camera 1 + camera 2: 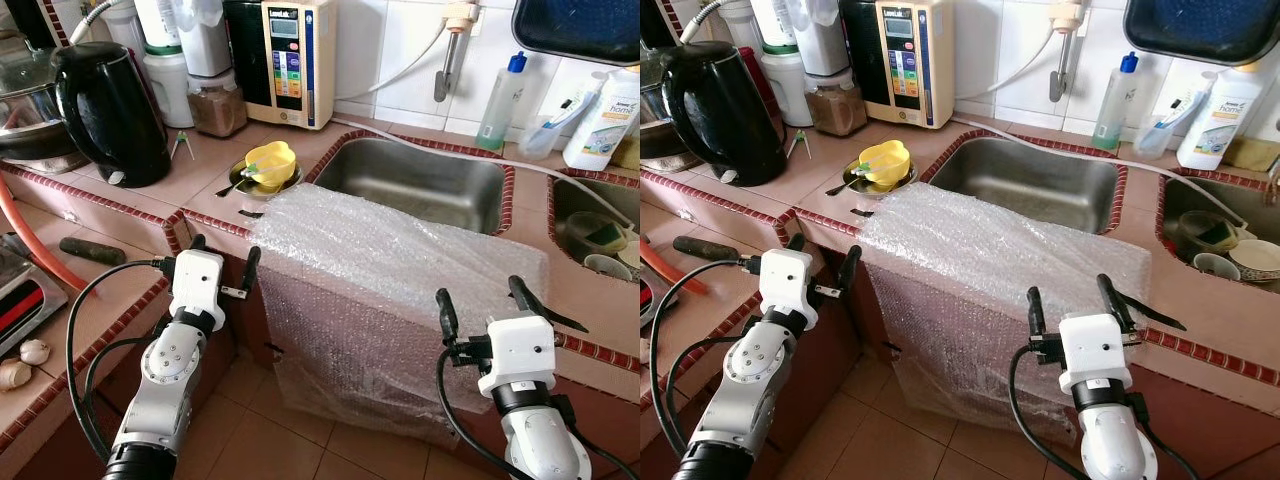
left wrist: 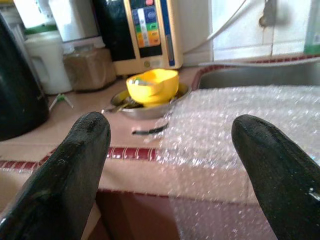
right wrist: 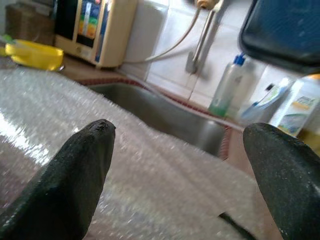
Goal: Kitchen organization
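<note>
A sheet of clear bubble wrap [image 1: 390, 270] drapes over the tiled counter's front edge, before the steel sink [image 1: 425, 180], and hangs down the cabinet front. My left gripper [image 1: 225, 255] is open at the sheet's left edge, just off the counter rim. My right gripper [image 1: 483, 292] is open in front of the sheet's right part, level with the counter edge. Neither holds anything. A yellow bowl [image 1: 270, 163] rests in a metal dish with a spoon behind the sheet's left corner. In the left wrist view the yellow bowl [image 2: 152, 86] lies ahead between the fingers.
A black kettle [image 1: 108, 100] stands at the left with jars and a water purifier [image 1: 290, 60] behind. Soap bottles [image 1: 500, 100] stand by the wall behind the sink. A second basin [image 1: 600, 235] at the right holds dishes. Garlic [image 1: 22, 362] and a knife lie on the left counter.
</note>
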Controlling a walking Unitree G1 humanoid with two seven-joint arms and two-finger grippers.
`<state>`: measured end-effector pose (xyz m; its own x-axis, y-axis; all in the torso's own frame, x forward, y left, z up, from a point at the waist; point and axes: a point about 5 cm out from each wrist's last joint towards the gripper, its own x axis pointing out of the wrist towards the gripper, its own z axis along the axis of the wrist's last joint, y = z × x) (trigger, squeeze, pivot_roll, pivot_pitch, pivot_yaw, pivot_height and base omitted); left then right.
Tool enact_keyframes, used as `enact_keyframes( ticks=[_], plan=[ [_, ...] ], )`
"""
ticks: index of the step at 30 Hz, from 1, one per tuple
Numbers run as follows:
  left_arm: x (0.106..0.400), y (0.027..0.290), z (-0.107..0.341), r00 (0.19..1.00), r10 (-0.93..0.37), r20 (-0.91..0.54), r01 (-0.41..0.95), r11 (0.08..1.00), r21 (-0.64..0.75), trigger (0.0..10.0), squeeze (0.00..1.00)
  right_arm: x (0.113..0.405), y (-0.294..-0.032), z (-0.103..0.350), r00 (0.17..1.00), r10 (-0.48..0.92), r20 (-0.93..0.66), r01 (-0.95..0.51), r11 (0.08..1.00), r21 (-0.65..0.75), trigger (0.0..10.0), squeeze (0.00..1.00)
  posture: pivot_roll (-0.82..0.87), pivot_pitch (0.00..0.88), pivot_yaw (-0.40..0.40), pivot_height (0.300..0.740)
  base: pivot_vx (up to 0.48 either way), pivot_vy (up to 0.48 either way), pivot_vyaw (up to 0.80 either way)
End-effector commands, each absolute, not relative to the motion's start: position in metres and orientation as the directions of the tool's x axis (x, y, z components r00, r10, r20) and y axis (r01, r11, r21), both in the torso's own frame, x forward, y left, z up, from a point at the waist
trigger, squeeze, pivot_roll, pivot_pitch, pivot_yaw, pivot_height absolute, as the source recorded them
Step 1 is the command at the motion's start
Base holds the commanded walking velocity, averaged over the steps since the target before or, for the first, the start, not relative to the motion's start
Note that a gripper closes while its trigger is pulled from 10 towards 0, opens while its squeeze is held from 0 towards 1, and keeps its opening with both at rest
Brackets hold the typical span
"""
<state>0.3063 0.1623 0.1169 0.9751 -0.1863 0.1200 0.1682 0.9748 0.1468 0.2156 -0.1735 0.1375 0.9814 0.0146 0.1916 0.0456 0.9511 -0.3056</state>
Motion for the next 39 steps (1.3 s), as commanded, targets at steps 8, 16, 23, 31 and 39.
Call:
enact_keyframes(
  ticks=[8, 16, 23, 31, 39],
  plan=[
    [0.3021, 0.161, 0.1167, 0.971, -0.211, 0.11, 0.196, 0.971, 0.134, 10.0, 0.0, 0.2125, -0.1789, 0.1403, 0.98, -0.003, 0.198, 0.067, 0.945, -0.321, 10.0, 0.0, 0.07, 0.0, 0.0, 0.74, 0.142, 0.0, 0.0],
    [0.3027, 0.1604, 0.1176, 0.97, -0.215, 0.112, 0.199, 0.971, 0.135, 10.0, 0.0, 0.2125, -0.1779, 0.1399, 0.98, 0.002, 0.199, 0.064, 0.944, -0.323, 10.0, 0.0, 0.06, 0.0, 0.006, 0.74, 0.303, 0.0, 0.0],
    [0.3028, 0.159, 0.1176, 0.969, -0.22, 0.111, 0.205, 0.969, 0.135, 10.0, 0.0, 0.2119, -0.1766, 0.1391, 0.98, 0.002, 0.198, 0.063, 0.944, -0.324, 10.0, 0.0, 0.06, 0.0, 0.009, 0.74, 0.339, 0.0, 0.0],
    [0.3032, 0.1576, 0.1174, 0.968, -0.225, 0.11, 0.21, 0.968, 0.135, 10.0, 0.0, 0.2116, -0.177, 0.1388, 0.981, 0.004, 0.196, 0.062, 0.943, -0.328, 10.0, 0.0, 0.06, 0.0, 0.01, 0.74, 0.352, 0.0, 0.0],
    [0.303, 0.1554, 0.1163, 0.968, -0.227, 0.109, 0.213, 0.969, 0.128, 10.0, 0.0, 0.2117, -0.1773, 0.1392, 0.98, 0.011, 0.197, 0.057, 0.94, -0.336, 10.0, 0.0, 0.05, 0.0, 0.005, 0.74, 0.362, 0.0, 0.0]
  ],
)
